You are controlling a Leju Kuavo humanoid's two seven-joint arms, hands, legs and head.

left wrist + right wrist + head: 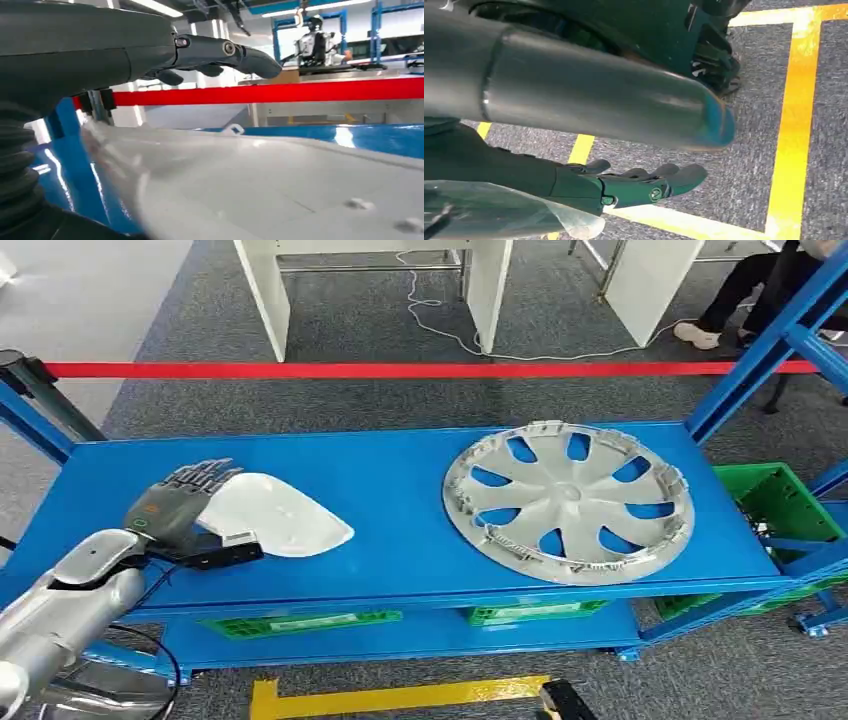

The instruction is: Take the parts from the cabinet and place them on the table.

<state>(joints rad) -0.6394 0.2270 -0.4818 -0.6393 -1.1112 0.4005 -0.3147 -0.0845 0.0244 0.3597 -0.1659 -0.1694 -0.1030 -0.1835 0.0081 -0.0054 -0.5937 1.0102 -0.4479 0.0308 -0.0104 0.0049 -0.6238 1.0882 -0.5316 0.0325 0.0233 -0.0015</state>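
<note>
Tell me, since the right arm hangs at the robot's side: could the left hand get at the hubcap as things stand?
Probably not yet. The left hand is at the far left of the blue shelf, its fingers over the white part, while the hubcap lies well to the right. Nothing stands between them.

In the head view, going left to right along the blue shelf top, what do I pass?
Left hand at the edge of the white part → white part → bare blue shelf top → silver wheel cover → green crate just past the shelf's end.
</note>
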